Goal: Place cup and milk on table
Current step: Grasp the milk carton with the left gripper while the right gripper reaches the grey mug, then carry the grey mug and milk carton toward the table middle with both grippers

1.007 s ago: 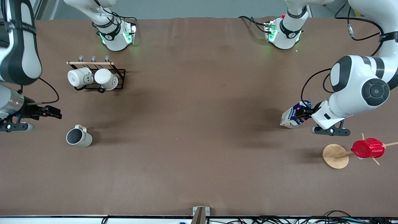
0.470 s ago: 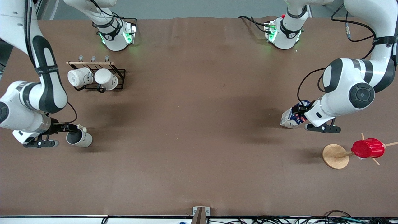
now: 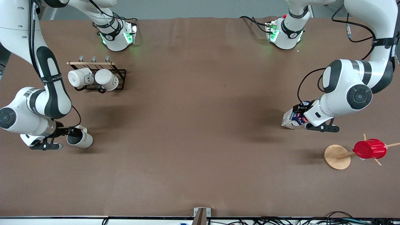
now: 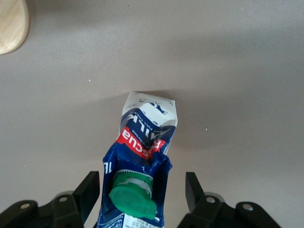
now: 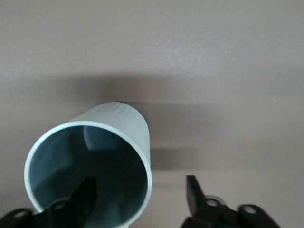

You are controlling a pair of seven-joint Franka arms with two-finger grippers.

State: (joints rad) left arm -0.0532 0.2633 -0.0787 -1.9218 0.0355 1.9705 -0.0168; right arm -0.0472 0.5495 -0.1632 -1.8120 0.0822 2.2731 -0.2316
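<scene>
While spread around milk (image 4: 142, 156), left claw (image 4: 140, 194) | right claw (image 5: 140, 192) spread, straddling cup (image 5: 90, 171) rim

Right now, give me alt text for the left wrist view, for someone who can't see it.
The milk carton, white and blue with a red label and green cap, stands on the brown table between the open fingers of the left gripper, neither finger touching it. The edge of a round wooden base shows at one corner.

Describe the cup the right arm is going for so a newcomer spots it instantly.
Start at the black wire rack holding two white mugs at the right arm's end of the table. Nearer the front camera stands the cup, alone on the cloth. It is cream-beige with a dark grey inside, and the right pincer, open, straddles its rim.
</scene>
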